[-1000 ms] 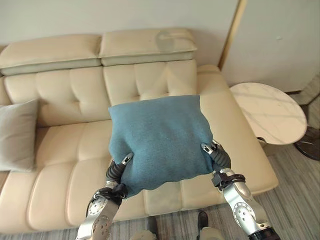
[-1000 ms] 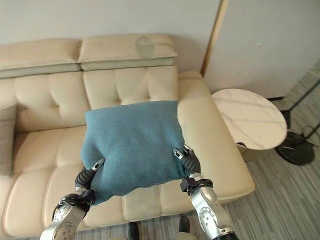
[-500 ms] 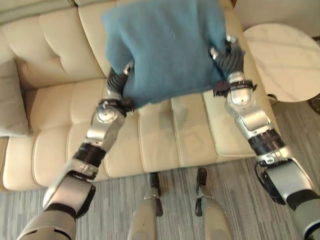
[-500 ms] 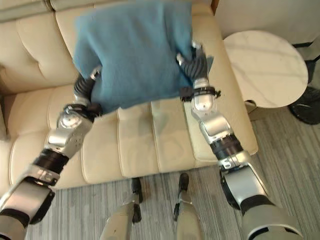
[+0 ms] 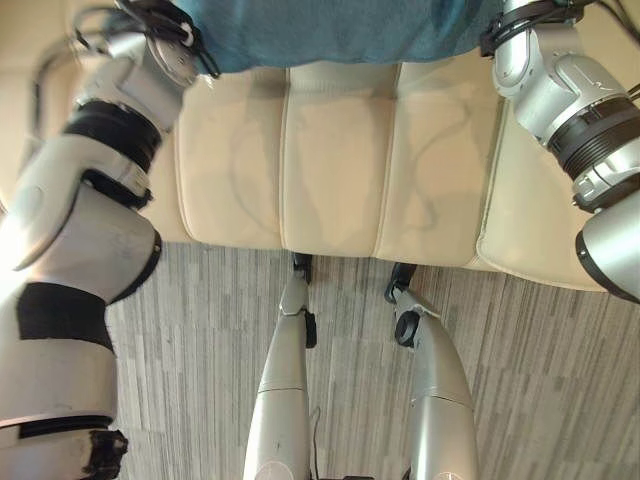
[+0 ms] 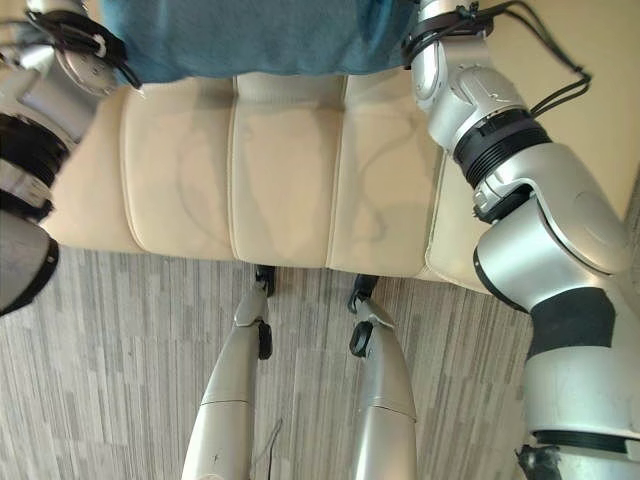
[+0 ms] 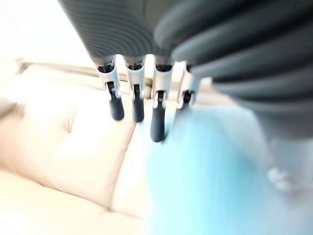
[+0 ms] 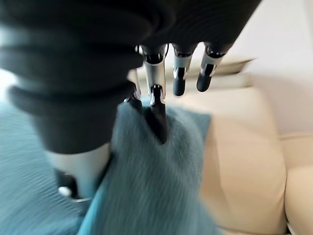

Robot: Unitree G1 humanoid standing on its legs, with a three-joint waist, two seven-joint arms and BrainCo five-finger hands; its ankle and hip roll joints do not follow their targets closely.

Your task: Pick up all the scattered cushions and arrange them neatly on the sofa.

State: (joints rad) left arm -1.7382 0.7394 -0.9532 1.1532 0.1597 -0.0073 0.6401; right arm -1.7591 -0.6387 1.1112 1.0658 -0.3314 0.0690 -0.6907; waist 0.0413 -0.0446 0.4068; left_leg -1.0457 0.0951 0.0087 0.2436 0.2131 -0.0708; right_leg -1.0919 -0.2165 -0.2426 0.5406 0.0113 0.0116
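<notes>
I carry a teal-blue cushion (image 5: 330,30) between both hands, above the seat of the cream leather sofa (image 5: 330,160). Its lower edge shows along the top of the eye views, between my two outstretched arms. In the left wrist view my left hand (image 7: 132,103) has straight fingers lying along one side of the cushion (image 7: 210,171). In the right wrist view my right hand (image 8: 178,78) also keeps its fingers straight, with one dark-tipped finger pressed into the cushion's (image 8: 146,186) fabric. The sofa's seat and backrest show past both hands.
The sofa's front edge (image 5: 330,250) runs across the eye views, close to me. Below it lies grey wood-pattern flooring (image 5: 180,340). The sofa's right end (image 5: 540,260) drops off beside my right arm.
The camera has tipped down, so floor now takes up the lower half. Both arms have reached further out over the seat, carrying the cushion up to the top edge of the views.
</notes>
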